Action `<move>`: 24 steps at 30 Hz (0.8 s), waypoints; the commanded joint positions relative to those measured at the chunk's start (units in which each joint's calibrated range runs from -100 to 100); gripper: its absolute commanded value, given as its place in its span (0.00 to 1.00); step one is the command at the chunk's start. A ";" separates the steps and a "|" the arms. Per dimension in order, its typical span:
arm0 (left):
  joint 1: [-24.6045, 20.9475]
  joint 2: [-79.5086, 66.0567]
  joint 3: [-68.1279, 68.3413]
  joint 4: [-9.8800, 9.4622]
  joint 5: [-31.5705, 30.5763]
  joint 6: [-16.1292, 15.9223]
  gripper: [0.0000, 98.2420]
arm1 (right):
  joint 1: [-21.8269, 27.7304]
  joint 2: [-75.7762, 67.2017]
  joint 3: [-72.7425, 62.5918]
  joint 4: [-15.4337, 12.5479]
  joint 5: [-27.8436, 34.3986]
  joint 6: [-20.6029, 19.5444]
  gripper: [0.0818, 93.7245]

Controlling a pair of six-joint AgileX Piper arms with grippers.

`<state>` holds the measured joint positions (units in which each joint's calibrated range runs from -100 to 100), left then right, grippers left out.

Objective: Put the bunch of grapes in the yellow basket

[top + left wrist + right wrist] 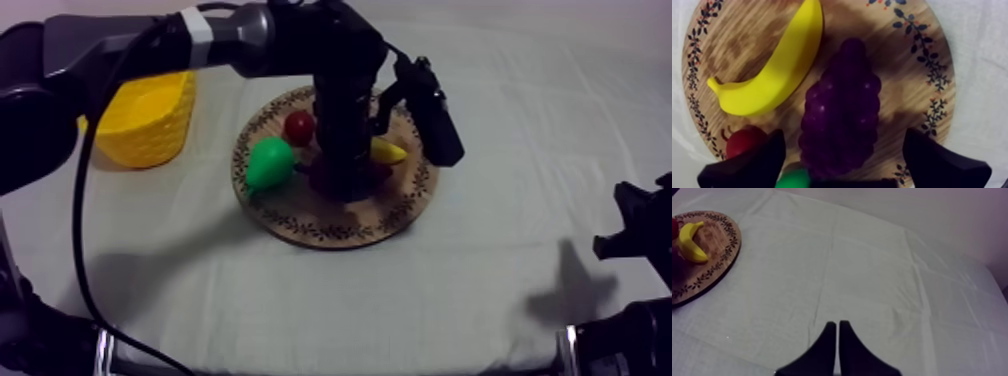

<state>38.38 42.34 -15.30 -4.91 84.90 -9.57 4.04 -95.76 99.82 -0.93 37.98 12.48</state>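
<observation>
The left gripper (844, 134) is held over the round wooden board with the patterned rim (922, 70), and its two black fingers (752, 165) are spread wide. Between the fingers, with a gap left at each side, the dark purple bunch of toy grapes (842, 100) is seen. It lies flat on the board and is touched by neither finger. Just beside one finger the small red fruit (744, 142) is found, and next to it, close under the gripper, a part of the green toy pear (793, 178). A little farther from the gripper, the yellow toy banana (772, 75) is laid just beside the grapes. Well apart from the gripper, beyond the rim of the board on the side of the pear, the yellow basket (150, 120) stands on the grey-white cloth (300, 290). The right gripper (838, 333) is placed far from the board, over the cloth. Its fingers are pressed together into a narrow wedge, and nothing is held between them.
</observation>
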 commanded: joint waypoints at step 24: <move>-0.62 6.73 -2.36 0.50 -0.34 1.45 0.63 | 0.02 0.00 -0.04 -0.02 0.00 -0.05 0.00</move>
<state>37.79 49.02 -17.60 -4.43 84.85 -8.14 4.04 -95.76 99.82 -0.93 37.98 12.42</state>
